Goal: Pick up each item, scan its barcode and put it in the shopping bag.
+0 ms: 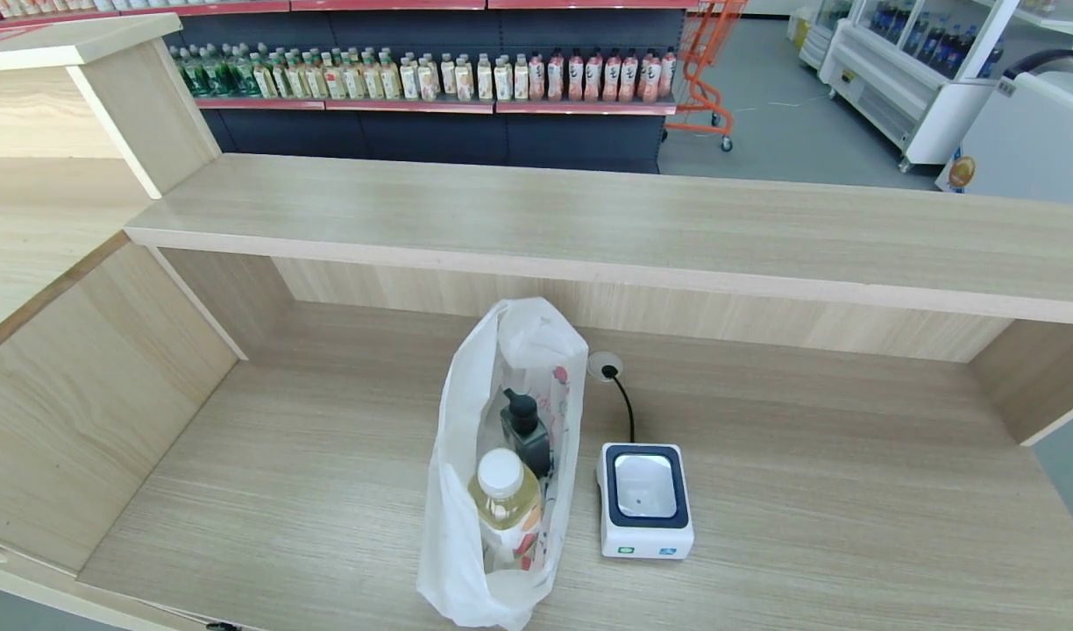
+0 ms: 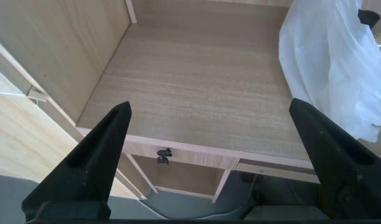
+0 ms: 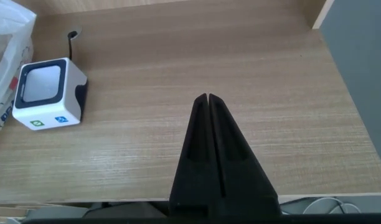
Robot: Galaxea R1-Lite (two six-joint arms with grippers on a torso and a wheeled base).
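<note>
A white plastic shopping bag [image 1: 501, 473] stands open on the wooden counter [image 1: 808, 491]. Inside it are a bottle of yellow drink with a white cap [image 1: 504, 499] and a dark pump bottle [image 1: 526, 431]. Just right of the bag sits the white barcode scanner [image 1: 644, 498], its dark-framed window facing up; the scanner [image 3: 48, 93] shows again in the right wrist view. My left gripper [image 2: 209, 109] hangs open above the counter's front edge, left of the bag [image 2: 333, 68]. My right gripper [image 3: 206, 98] is shut with nothing in it, over bare counter right of the scanner.
The scanner's black cable [image 1: 624, 407] runs to a round grommet [image 1: 605, 365] behind it. A raised wooden ledge [image 1: 589, 219] crosses the back, and a side wall closes the left end; the right end is open in front of a short panel under the ledge. A drawer key [image 2: 164, 154] hangs under the front edge.
</note>
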